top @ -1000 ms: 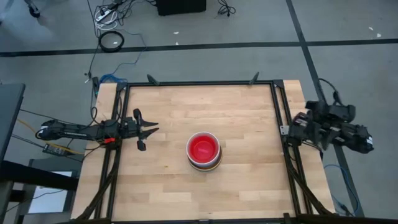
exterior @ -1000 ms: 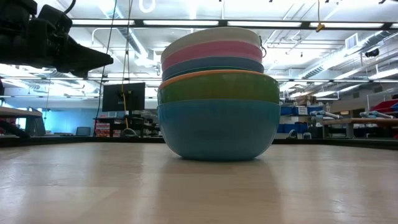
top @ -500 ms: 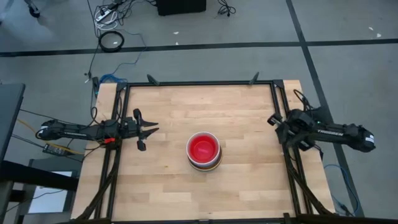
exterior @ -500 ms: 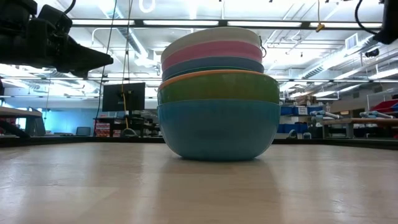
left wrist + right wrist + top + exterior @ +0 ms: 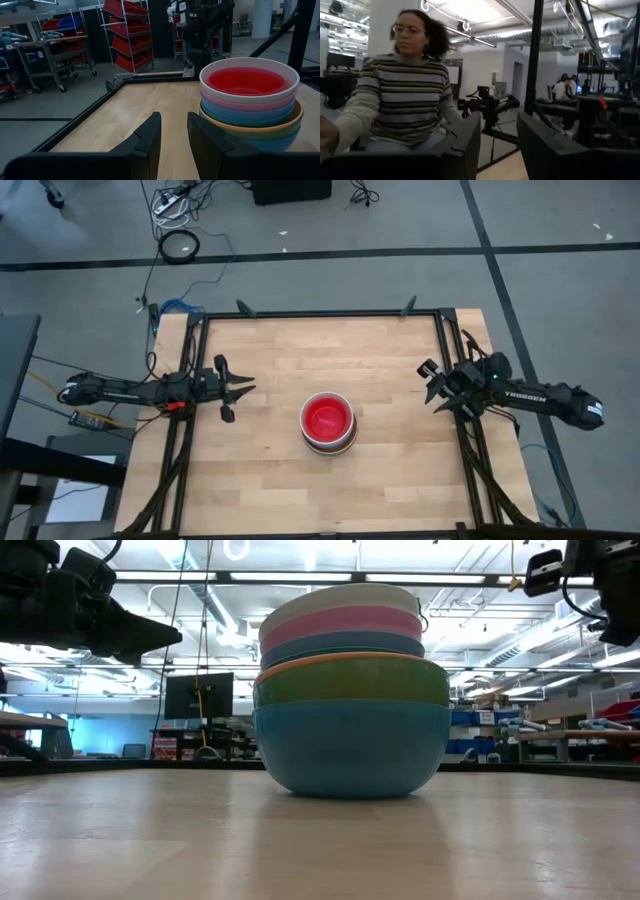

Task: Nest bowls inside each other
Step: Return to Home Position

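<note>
The bowls (image 5: 328, 422) stand nested in one stack at the middle of the wooden table (image 5: 400, 470). The low view shows the stack (image 5: 350, 690) with its teal bottom bowl resting on the table, then green, orange, blue, pink and white rims. A red bowl (image 5: 245, 81) sits inside the top. My left gripper (image 5: 240, 390) is open and level at the table's left edge, pointing at the stack (image 5: 250, 100), with nothing between its fingers (image 5: 150, 132). My right gripper (image 5: 432, 385) is open above the table's right edge and holds nothing.
A black frame (image 5: 320, 313) runs around the table. Bare wood lies on all sides of the stack. In the right wrist view a person in a striped sweater (image 5: 400, 100) sits beyond the table's left side, behind my left arm (image 5: 490, 107).
My right arm has unfolded from beyond the table's right edge. Its gripper has come down and toward the table's left, over the right edge, turning as it went, and now shows at the low view's upper right. The bowls and my left arm have kept still.
</note>
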{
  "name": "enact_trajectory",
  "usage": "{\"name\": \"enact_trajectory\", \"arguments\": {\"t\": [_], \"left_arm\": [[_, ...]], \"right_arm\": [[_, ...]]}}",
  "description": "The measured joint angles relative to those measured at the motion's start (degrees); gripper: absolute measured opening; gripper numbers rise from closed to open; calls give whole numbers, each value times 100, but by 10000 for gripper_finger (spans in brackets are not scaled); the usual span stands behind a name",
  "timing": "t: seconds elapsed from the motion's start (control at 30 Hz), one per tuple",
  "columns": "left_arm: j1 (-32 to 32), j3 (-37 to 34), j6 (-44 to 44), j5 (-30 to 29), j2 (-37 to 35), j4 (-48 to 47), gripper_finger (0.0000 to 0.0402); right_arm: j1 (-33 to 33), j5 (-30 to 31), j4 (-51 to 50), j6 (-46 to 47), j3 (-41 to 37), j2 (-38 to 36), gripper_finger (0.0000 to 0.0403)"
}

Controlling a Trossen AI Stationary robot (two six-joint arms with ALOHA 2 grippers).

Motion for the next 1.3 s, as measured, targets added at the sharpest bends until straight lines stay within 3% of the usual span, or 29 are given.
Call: {"name": "enact_trajectory", "arguments": {"t": [0.53, 0.77, 1.3], "left_arm": [[-1, 0, -1, 1, 1, 0, 104], [-1, -1, -1, 1, 1, 2, 104], [-1, 0, 0, 1, 0, 2, 104]], "right_arm": [[-537, -323, -2250, -1208, 0, -2, 118], [-579, 327, -3162, -1995, 1, -2, 117], [-578, 821, -3192, -2411, 1, -2, 118]]}}
